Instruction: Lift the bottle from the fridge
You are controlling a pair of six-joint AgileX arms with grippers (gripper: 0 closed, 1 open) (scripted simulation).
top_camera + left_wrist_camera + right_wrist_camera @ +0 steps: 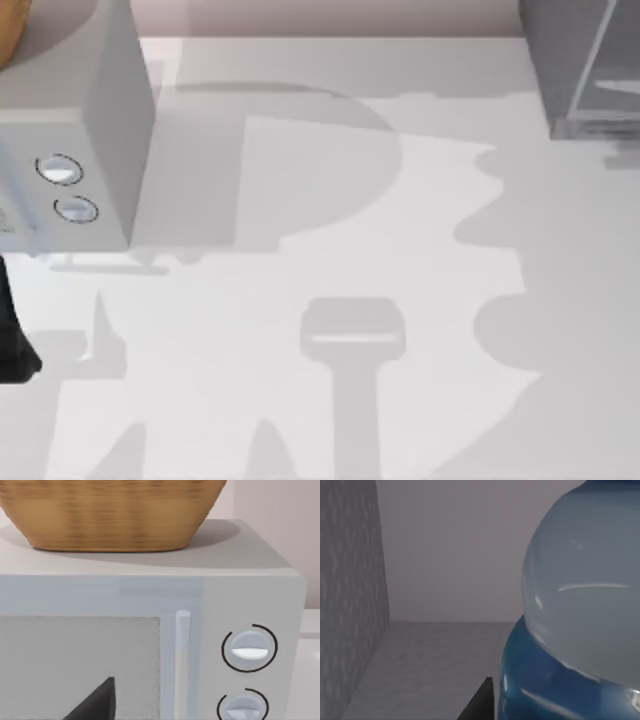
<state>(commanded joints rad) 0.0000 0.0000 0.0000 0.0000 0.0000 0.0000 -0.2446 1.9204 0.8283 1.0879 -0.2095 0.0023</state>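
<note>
At the table's (330, 400) left, a light grey box (95, 110) with two round dials (60, 170) is standing, and a black piece of the left arm (15, 340) is showing at the left edge below it. The left wrist view is facing that box's front, with a woven basket (110, 515) sitting on its top and a dark fingertip (97, 702) poking in low; whether that gripper is spread or closed cannot be told. The table is lying pale and bare across the middle, crossed by soft shadows, with a pinkish wall (330, 15) running behind it. At the far right corner, the fridge (585, 60) is standing with its glassy panel. The right wrist view is looking into the fridge's grey interior, where the bottle (585, 590) is looming very close, its pale body above a blue band; its axis and heading cannot be told. A dark finger edge (477, 702) is sitting just beside it, its grip unclear.
</note>
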